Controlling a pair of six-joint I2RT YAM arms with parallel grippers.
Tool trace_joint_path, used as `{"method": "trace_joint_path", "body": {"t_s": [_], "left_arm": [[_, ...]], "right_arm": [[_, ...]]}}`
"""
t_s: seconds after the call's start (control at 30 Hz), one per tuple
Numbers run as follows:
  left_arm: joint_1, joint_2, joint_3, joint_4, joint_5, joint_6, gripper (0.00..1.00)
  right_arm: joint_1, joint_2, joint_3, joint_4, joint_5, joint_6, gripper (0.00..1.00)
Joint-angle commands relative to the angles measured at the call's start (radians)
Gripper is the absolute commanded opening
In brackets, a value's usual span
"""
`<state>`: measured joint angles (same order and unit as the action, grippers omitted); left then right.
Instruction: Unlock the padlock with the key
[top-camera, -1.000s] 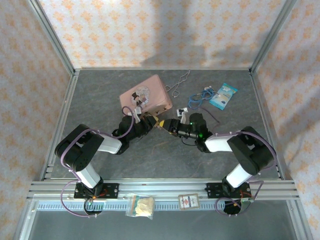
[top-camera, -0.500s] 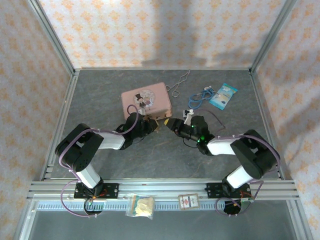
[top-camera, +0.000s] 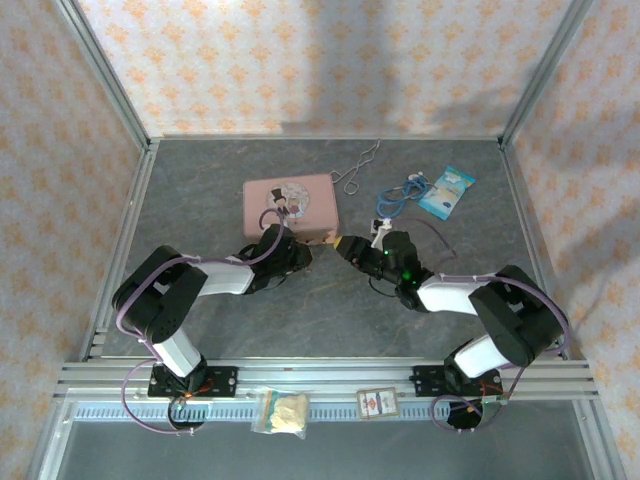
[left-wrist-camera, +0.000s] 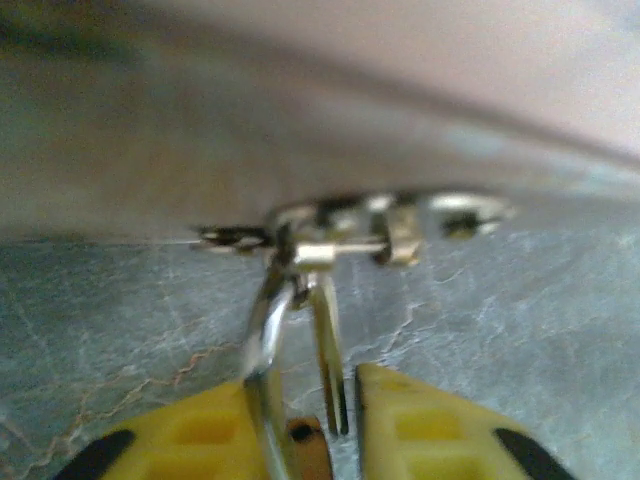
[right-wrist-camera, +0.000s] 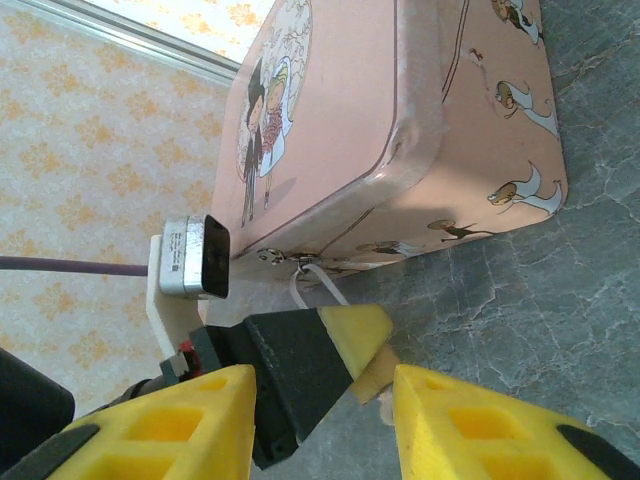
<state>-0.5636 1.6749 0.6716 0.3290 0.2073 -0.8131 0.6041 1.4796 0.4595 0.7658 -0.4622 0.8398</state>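
The left pincer (left-wrist-camera: 303, 395) is opening, letting go of a small brass-coloured padlock with a thin silver wire shackle (left-wrist-camera: 305, 448). Its yellow pads (left-wrist-camera: 430, 430) flank the brass body. The two wire legs run up from between them to a small metal hasp (left-wrist-camera: 335, 250) on the near side wall of a pink rectangular tin with cartoon figures (top-camera: 290, 200).

The right pincer (right-wrist-camera: 322, 388) faces it from the right, jaws parted partway, with the left pincer's black-and-yellow fingertip just in front of the gap. It holds nothing.

The tin lies flat in the middle of the grey stone-patterned table (top-camera: 330, 320), with the padlock near the middle of the tin's near side. Toward the table's far right corner lie a coiled blue cable (top-camera: 400, 192) and a blue-and-white packet (top-camera: 447, 190), well apart from the tin.
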Motion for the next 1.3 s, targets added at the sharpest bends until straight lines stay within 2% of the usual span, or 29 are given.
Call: {"method": "trace_joint_path", "body": {"t_s": [0.0,0.23,0.33,0.6,0.73,0.83,0.97,1.1,1.27], "left_arm": [[-0.008,0.022,0.009,-0.052,-0.053,0.016,0.32],[-0.015,0.017,0.006,-0.035,-0.074,-0.015,0.37],[-0.016,0.007,0.006,-0.033,-0.077,-0.033,0.42],[-0.015,-0.166,-0.020,-0.116,-0.182,-0.048,0.74],[-0.004,-0.242,-0.034,-0.139,-0.202,-0.052,0.76],[0.021,-0.285,-0.062,-0.124,-0.196,-0.070,0.77],[0.103,-0.362,-0.143,-0.035,-0.141,-0.116,0.77],[0.207,-0.439,-0.219,0.031,-0.096,-0.139,0.77],[0.281,-0.489,-0.252,0.046,-0.080,-0.129,0.77]], "right_arm": [[0.004,-0.017,-0.018,0.003,0.031,-0.019,0.40],[0.004,-0.025,-0.028,0.007,0.035,-0.022,0.40],[0.005,-0.025,-0.030,0.007,0.033,-0.025,0.40],[0.003,-0.036,-0.020,-0.018,0.031,-0.066,0.40],[0.016,-0.034,0.018,-0.082,0.033,-0.122,0.40],[0.060,-0.024,0.091,-0.207,0.077,-0.218,0.40],[0.153,0.037,0.267,-0.470,0.172,-0.395,0.40],[0.240,0.181,0.488,-0.726,0.272,-0.534,0.41],[0.321,0.359,0.711,-0.942,0.443,-0.600,0.47]]}}
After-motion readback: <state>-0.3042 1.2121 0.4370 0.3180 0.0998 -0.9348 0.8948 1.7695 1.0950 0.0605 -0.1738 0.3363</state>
